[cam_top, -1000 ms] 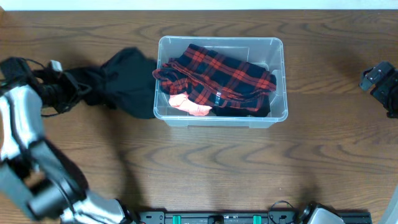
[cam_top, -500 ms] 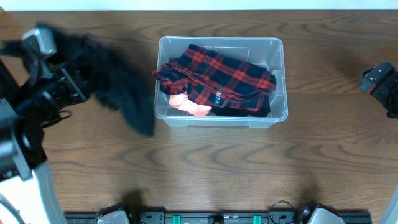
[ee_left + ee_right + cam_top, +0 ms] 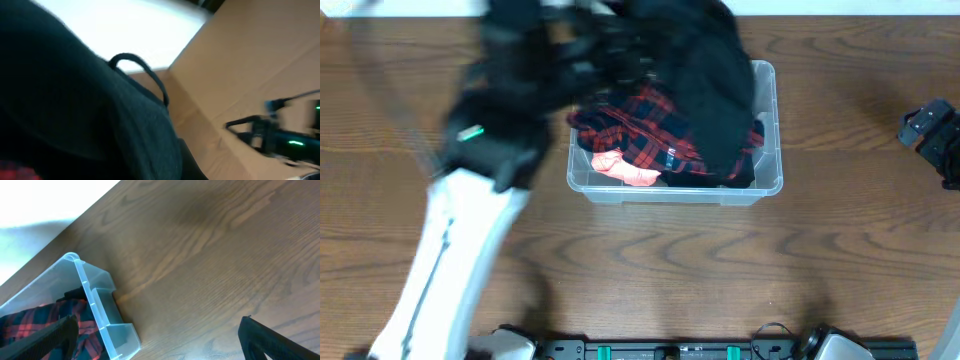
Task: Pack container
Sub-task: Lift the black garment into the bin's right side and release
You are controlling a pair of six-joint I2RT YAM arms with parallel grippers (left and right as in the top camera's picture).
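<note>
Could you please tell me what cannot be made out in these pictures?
1. Left end effector: overhead, motion-blurred and buried in the black garment; left wrist, the garment covers its fingers.
2. Container floor: overhead, covered by clothes.
3. Right end effector: overhead, partly cut off by the right edge.

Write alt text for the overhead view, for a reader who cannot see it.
A motion-blurred left arm holds a black garment over the clear container, which contains a red-and-black plaid shirt and a pink-orange item. The right arm sits at the wooden table's right edge.
</note>
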